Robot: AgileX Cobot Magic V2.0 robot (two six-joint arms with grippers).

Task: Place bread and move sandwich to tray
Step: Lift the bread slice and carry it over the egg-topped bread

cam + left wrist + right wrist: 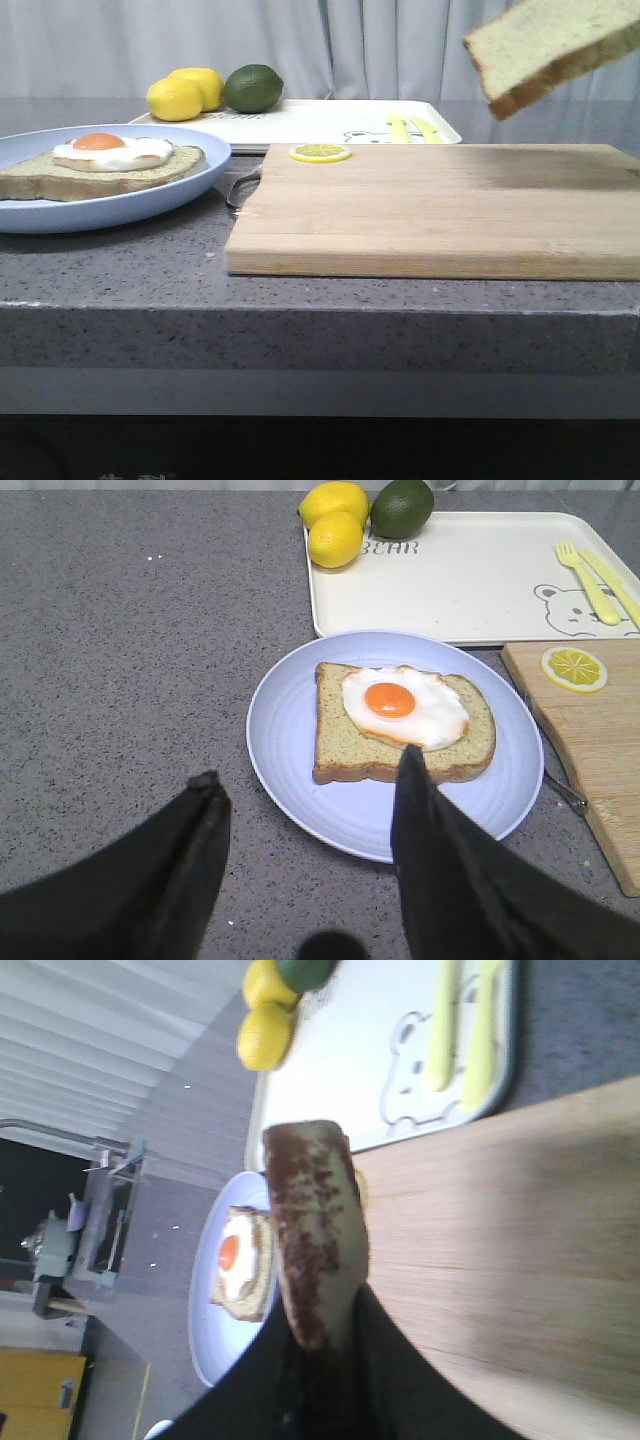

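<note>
Cutting board (440, 205): light wood, being seen lying flat on the grey speckled countertop (110, 270), its long edge facing the front camera.
Lemon slice (320, 152): a thin round yellow slice, being shown resting on the board's far left corner.
Lemons (185, 93): two yellow fruits, being seen touching each other at the far left, behind the board.
Lime (252, 87): dark green, being seen just beside the lemons, on their right in the front view.
Fork and knife (598, 578): pale yellow, being shown lying side by side, near the bear print.
Metal handle (238, 188): partly visible, being seen sticking out at the board's left edge.
Curtain (330, 45): pale grey folds being seen behind the counter.
</note>
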